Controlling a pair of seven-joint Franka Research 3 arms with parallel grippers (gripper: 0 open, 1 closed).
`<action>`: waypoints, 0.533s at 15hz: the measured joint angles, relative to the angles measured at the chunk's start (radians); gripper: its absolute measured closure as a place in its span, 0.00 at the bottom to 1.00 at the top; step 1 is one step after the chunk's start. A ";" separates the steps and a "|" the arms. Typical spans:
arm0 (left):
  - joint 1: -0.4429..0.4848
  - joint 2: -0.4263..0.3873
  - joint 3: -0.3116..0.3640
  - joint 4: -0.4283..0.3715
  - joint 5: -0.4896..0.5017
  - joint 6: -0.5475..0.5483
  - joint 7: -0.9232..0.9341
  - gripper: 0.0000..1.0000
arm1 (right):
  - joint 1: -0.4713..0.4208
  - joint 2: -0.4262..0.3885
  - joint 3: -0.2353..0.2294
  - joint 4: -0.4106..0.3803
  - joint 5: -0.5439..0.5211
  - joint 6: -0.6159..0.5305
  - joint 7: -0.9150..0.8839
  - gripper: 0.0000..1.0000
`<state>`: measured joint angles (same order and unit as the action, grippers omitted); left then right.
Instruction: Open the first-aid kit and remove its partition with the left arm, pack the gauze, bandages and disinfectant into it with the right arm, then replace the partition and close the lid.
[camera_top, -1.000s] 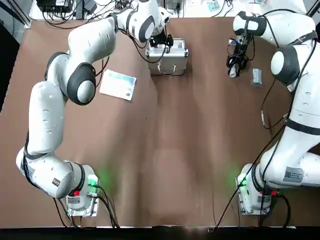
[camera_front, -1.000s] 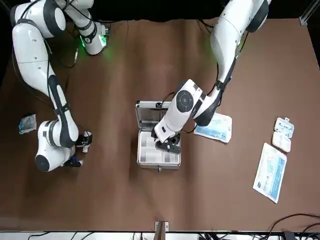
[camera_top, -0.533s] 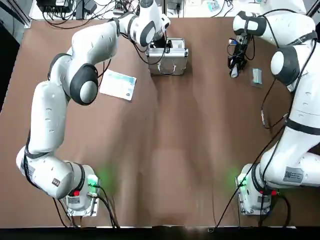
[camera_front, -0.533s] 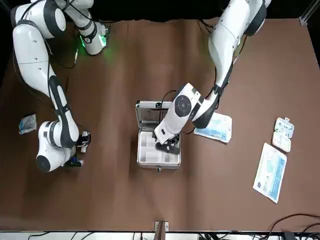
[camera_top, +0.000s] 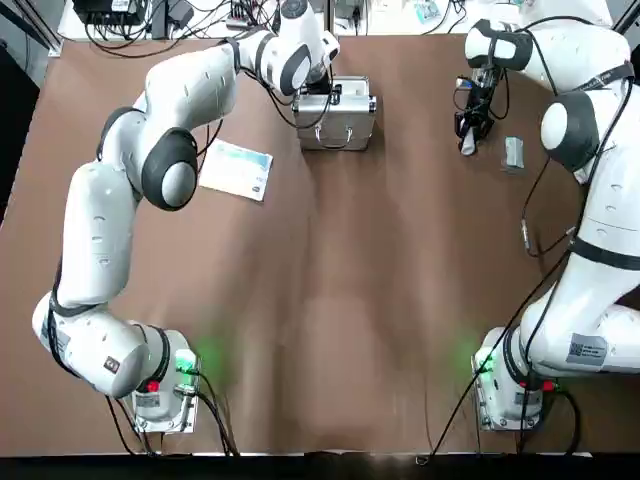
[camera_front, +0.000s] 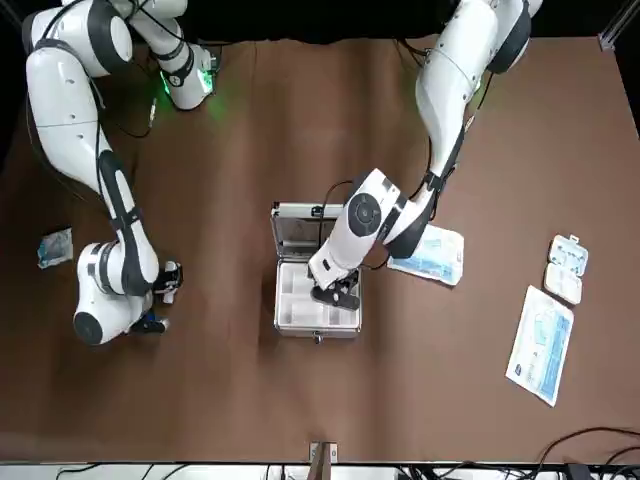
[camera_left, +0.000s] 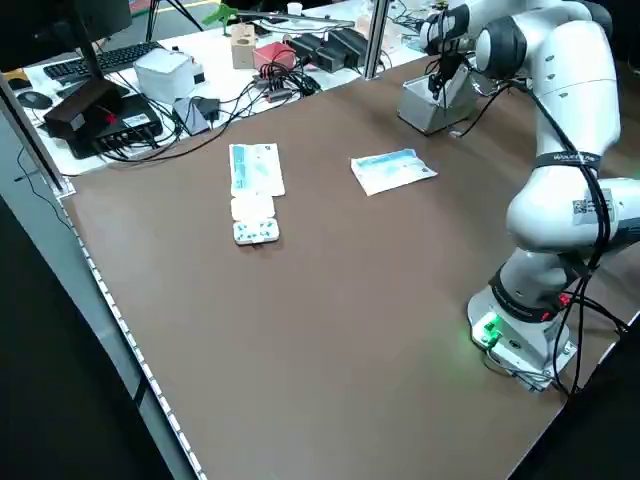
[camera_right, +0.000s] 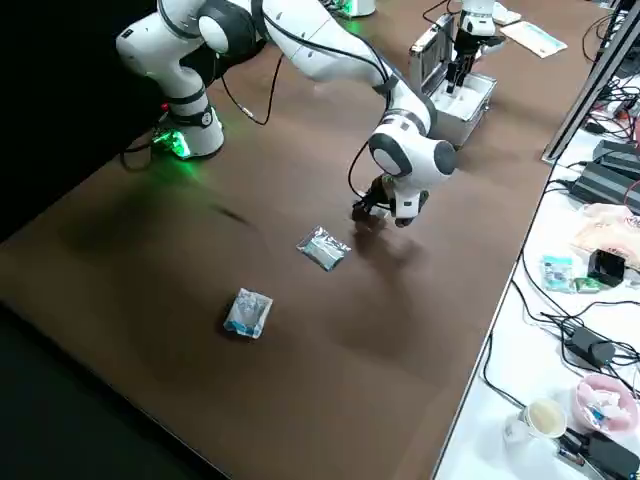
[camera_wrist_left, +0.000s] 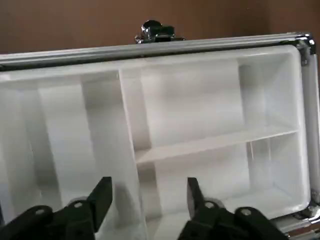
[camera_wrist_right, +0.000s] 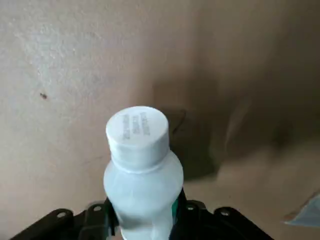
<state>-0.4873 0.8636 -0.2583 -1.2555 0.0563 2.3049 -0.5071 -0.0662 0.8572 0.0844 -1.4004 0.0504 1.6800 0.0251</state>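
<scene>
First-aid kit (camera_front: 318, 322), lid raised, partition (camera_wrist_left: 190, 135) seated inside; left gripper (camera_wrist_left: 150, 192) above it, fingers spread; right gripper (camera_wrist_right: 146, 220), fingers pinching white disinfectant (camera_wrist_right: 142, 170).

Brown counter (camera_front: 200, 400) | centre: open first-aid kit (camera_front: 290, 320) | beside it: blue-white packet (camera_front: 440, 255) | robot's left: long packet (camera_front: 541, 345), small white case (camera_front: 566, 284) | robot's right: foil packet (camera_right: 324, 249), clear packet (camera_right: 248, 313)
</scene>
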 joint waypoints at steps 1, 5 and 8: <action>0.000 0.000 0.000 0.000 0.000 0.000 0.000 0.46 | 0.000 -0.001 0.000 0.005 0.000 -0.010 0.000 0.57; -0.010 0.001 0.007 0.000 0.001 0.000 0.000 0.60 | 0.000 -0.002 0.000 0.009 0.000 -0.018 -0.001 0.57; -0.022 0.001 0.023 0.000 0.004 0.000 0.000 0.71 | -0.001 -0.003 0.000 0.010 0.000 -0.018 -0.002 0.57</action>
<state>-0.5094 0.8646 -0.2352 -1.2551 0.0598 2.3045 -0.5068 -0.0674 0.8545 0.0841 -1.3902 0.0504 1.6621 0.0235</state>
